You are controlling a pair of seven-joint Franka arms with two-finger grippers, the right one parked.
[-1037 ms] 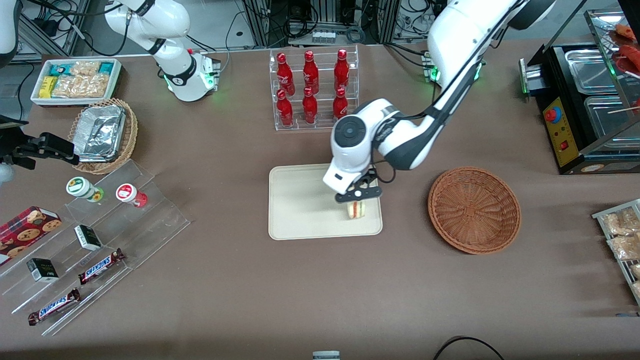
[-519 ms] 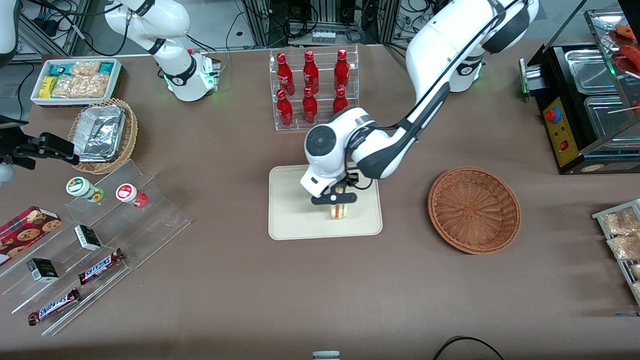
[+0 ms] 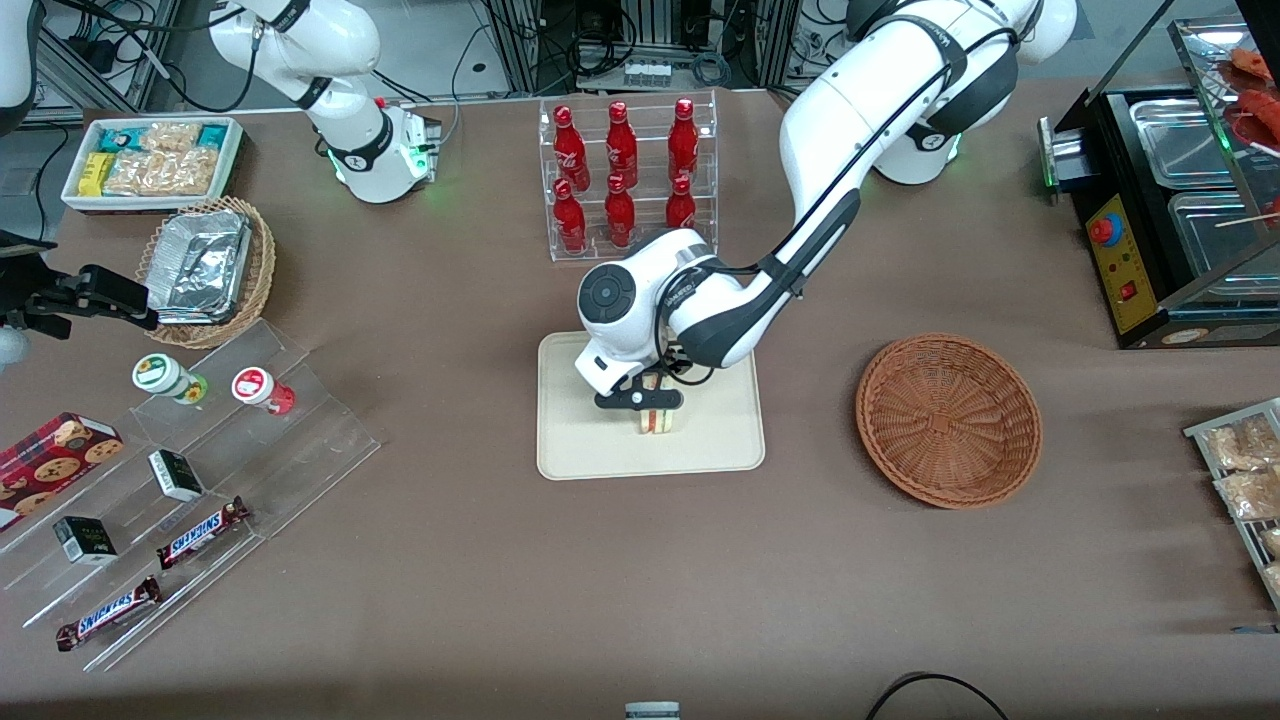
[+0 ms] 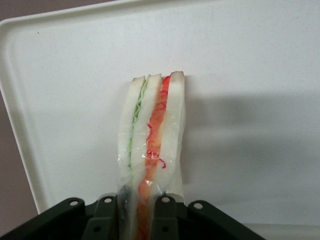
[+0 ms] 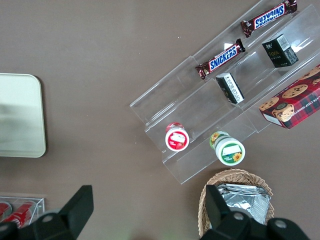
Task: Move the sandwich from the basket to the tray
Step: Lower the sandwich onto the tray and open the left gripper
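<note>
pincer (image 3: 648, 398) gripping sandwich (image 3: 657, 418) – over tray (image 3: 600, 450), brown table (image 3: 500, 560)

cream tray (image 3: 580, 450), red-brown woven basket (image 3: 948, 420), black hand (image 3: 640, 400)

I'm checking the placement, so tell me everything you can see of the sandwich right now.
The sandwich is a thin wedge of pale bread slices with green, red and orange filling showing along its cut edge, and it looks wrapped in clear film. It stands on edge over the cream tray, near the tray's middle. The claw is shut on it, a finger pressing each bread face. Whether its lower edge touches the tray cannot be told. The brown wicker basket has nothing in it.
</note>
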